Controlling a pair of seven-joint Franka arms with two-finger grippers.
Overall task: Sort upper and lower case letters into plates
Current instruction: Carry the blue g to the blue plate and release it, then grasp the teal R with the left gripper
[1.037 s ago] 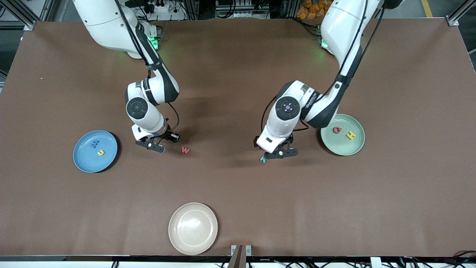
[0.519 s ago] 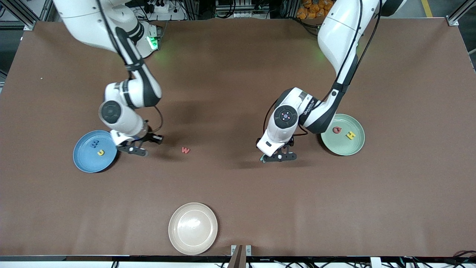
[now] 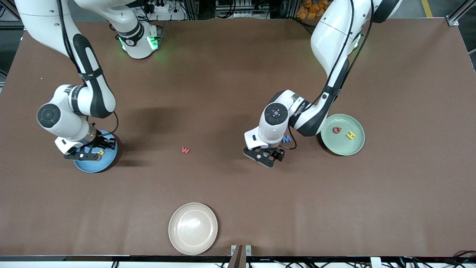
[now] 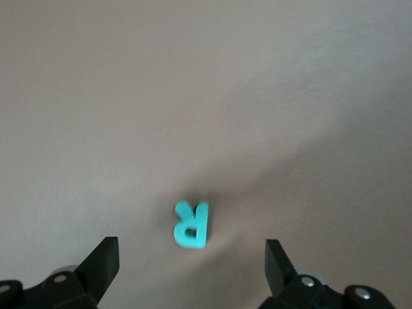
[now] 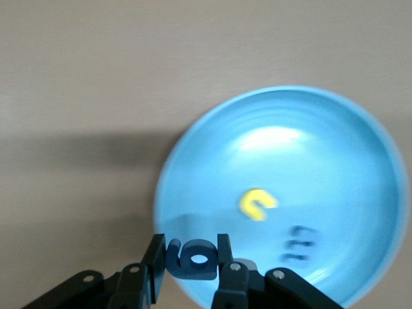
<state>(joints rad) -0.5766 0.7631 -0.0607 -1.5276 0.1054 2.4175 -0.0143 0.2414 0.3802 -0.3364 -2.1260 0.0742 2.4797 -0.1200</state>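
A dark blue letter [image 5: 191, 259], perhaps lowercase, is grasped in the right gripper [image 5: 191, 261] fingers over the blue plate [image 5: 335, 161]; a low release is advised. The teal R [image 4: 191, 224] is framed between the left gripper [image 4: 191, 261] fingers, spread wide.

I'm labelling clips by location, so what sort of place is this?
Most likely a robotics lab or test bench. Two white robot arms are mounted at one brown-covered table, cables and metal framing run along its edge, and the props are toy letters with a blue plate, a green plate and a cream plate.
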